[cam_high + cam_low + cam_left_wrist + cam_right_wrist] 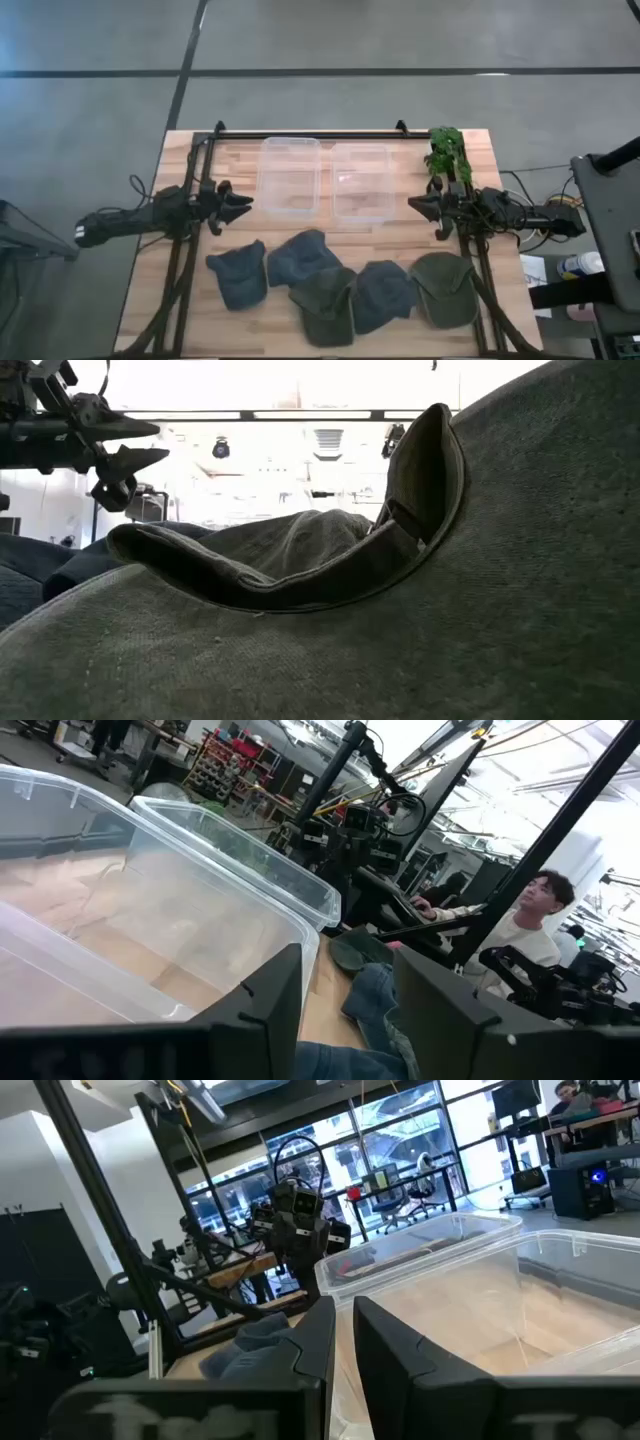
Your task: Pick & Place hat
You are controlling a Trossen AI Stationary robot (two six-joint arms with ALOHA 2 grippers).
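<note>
A green hat [330,630], seemingly unlabelled, fills the low view; left end effector [243,208] apart, right end effector [412,204] together.

bins [327,180] side by side, table [180,165] rear | hats [340,285] row in front | plant [447,150] right of bins

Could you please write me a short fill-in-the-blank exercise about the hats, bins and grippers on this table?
1. The number of hats lying on the table is ____.
2. Both clear bins hold ____ hats.
3. The left gripper has its fingers ____.
4. The right gripper has its fingers nearly ____.

Missing words: five; no; open; shut
</note>
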